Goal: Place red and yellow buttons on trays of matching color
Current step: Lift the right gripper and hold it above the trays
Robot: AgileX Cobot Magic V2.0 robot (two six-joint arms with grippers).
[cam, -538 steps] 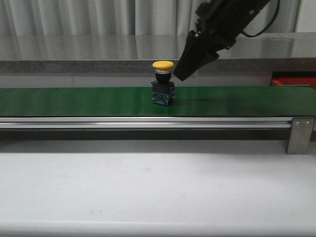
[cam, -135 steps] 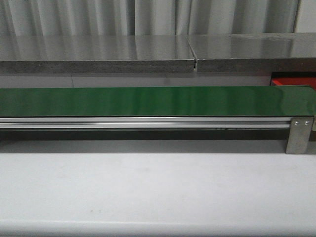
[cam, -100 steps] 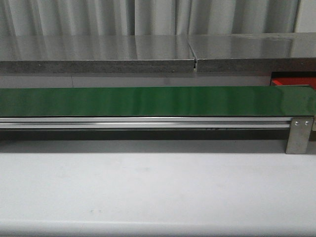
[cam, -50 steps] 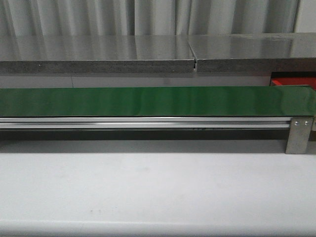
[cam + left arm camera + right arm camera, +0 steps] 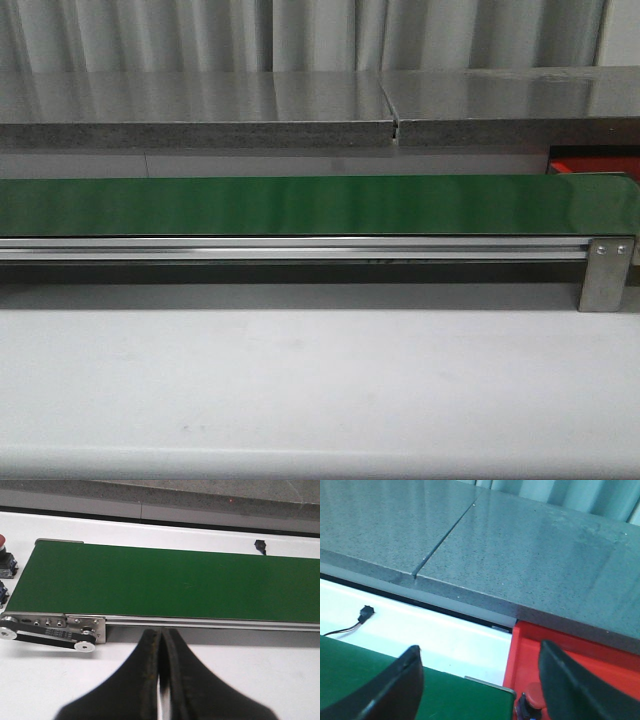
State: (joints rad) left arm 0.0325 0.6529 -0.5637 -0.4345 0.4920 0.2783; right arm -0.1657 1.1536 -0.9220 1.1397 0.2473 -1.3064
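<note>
Belt (image 5: 300, 205) bare. One red button (image 5: 536, 694) already in red tray (image 5: 600, 655), under my right fingers (image 5: 480, 680), spread & empty. Left fingers (image 5: 161, 680) clenched, empty. Another red button (image 5: 4, 555) waits off belt end; no yellow tray seen.

Belt (image 5: 300, 205): smooth green, slight sheen. Side rail (image 5: 290, 249): brushed metal. Ledge (image 5: 520, 545): speckled grey stone, polished. Tray (image 5: 600, 665): glossy red plastic. Table (image 5: 320, 380): matt white.
</note>
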